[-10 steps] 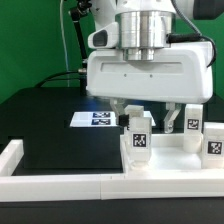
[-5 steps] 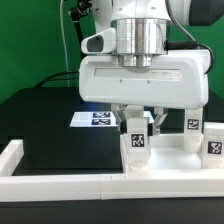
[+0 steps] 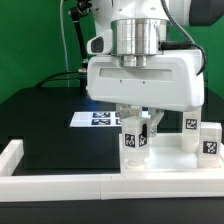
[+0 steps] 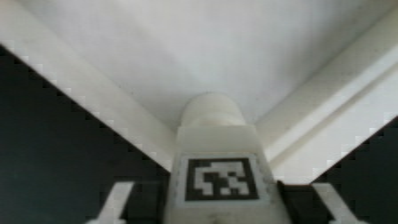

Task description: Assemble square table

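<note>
Stage: late | gripper is clamping a leg standing upright on the tabletop | two legs are standing at the tabletop's right corners | remaining legs attached, judging by looks.

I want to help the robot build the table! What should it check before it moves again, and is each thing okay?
1. Gripper over the leg: ok, one finger on each side.
2. Leg centred between the fingers: ok in the wrist view.
3. Jaws tight on the leg: ok, the fingers are closed on it.
4. Leg standing upright: ok.
5. Neighbouring legs clear of the gripper: ok, they stand apart to the exterior view's right.
6. Tabletop sits under the leg: ok, though its corner holes are not visible.
</note>
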You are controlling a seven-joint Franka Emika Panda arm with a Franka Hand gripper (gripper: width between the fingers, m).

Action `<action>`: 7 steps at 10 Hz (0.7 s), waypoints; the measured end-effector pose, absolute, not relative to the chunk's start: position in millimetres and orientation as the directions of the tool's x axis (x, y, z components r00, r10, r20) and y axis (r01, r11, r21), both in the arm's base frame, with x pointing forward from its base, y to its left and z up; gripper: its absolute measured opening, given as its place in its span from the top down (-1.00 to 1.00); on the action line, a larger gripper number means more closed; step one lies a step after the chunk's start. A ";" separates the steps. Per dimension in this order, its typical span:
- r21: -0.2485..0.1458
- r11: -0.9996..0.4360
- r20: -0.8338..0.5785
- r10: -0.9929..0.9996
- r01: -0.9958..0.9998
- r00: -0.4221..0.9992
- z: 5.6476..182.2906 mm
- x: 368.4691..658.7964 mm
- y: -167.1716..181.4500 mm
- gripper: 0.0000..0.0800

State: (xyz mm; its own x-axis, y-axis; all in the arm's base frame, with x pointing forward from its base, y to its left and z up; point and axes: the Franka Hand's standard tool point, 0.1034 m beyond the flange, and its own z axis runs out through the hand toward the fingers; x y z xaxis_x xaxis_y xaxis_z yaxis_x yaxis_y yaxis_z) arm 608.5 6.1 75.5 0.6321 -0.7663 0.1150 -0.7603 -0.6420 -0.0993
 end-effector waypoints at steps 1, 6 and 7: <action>-0.111 -0.552 0.103 -0.834 -0.827 0.543 74.8 609.1 6.1 0.28; -0.161 0.162 -0.056 -0.986 -0.974 -0.155 72.9 620.8 13.6 0.27; -0.167 0.290 -0.097 -0.956 -0.942 -0.277 72.5 621.9 13.9 0.27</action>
